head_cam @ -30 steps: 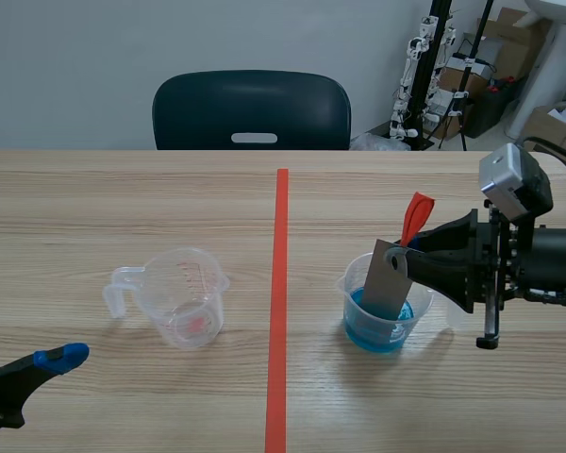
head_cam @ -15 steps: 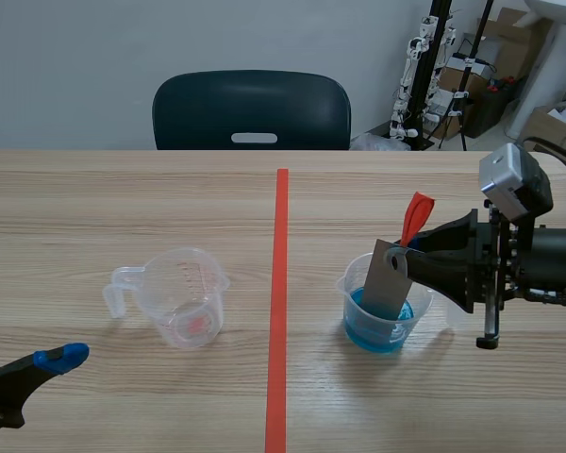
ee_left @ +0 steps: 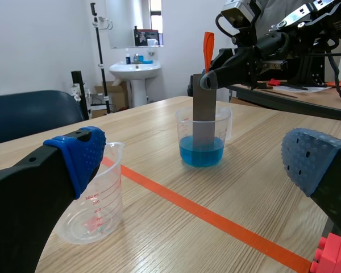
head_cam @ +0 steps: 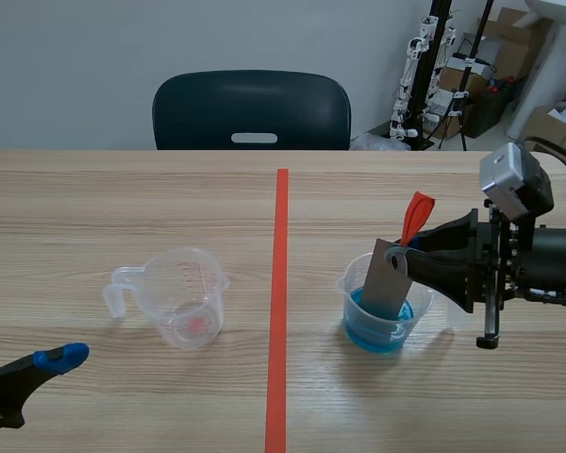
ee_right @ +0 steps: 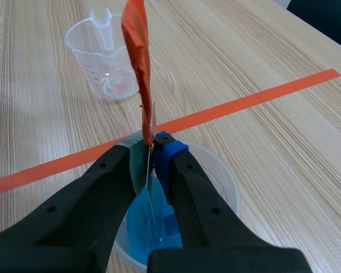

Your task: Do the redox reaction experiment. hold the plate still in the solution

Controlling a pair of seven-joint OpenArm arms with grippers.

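The wooden tabletop [head_cam: 123, 198] is overlooked from its near edge; the clear blue-filled plastic beaker [head_cam: 377, 332] is shared by all three views.

Empty measuring cup [ee_left: 95, 196]: red scale, "300" legible.

The plate [head_cam: 385, 283] stands in cup [head_cam: 357, 328] right of tape [head_cam: 280, 283]

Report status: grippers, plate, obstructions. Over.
Right gripper shut on plate, lower end in blue liquid in cup. Left gripper open, low, holding nothing. Measuring jug stands apart; nothing in the way.
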